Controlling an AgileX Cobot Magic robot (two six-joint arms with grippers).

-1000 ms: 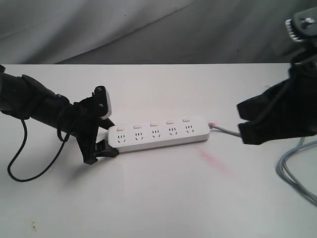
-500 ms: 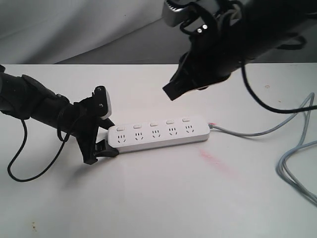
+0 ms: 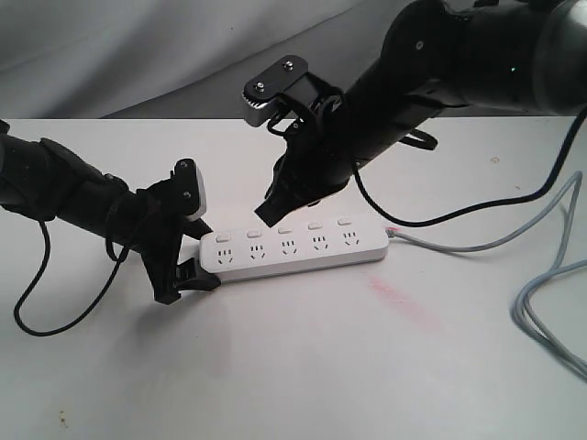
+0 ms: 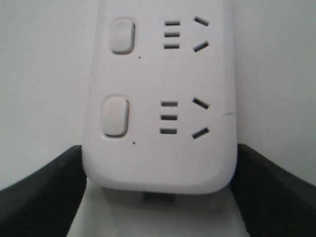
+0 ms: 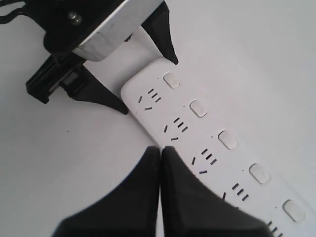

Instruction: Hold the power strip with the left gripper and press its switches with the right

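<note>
The right hand (image 3: 269, 218) has its two black fingers pressed together into a single blunt point and holds nothing. That point hangs well above the power strip (image 3: 293, 246), near the second of the five switches (image 3: 254, 233) counted from the held end. It does not touch the plastic. In the right wrist view the joined tips (image 5: 159, 150) sit over the socket side of the bar rather than over the row of switches (image 5: 197, 107). A clean press therefore probably needs a small shift across the strip toward the buttons, then a straight push down onto one rocker, firm enough to click it without dragging the bar. Behind the tip, the right wrist pitches steeply downward and the arm slopes up and back toward the far right of the counter (image 3: 293, 367). The left hand (image 3: 206, 249) is spread wide around the rounded end of the strip, one finger against each long side. The left wrist view shows those fingers (image 4: 44, 190) flanking that end, so it appears to be bracing the bar. Its arm lies low and nearly level over the counter. The strip lies flat mid-counter, with its grey cord (image 3: 459, 246) trailing off to the right.
</note>
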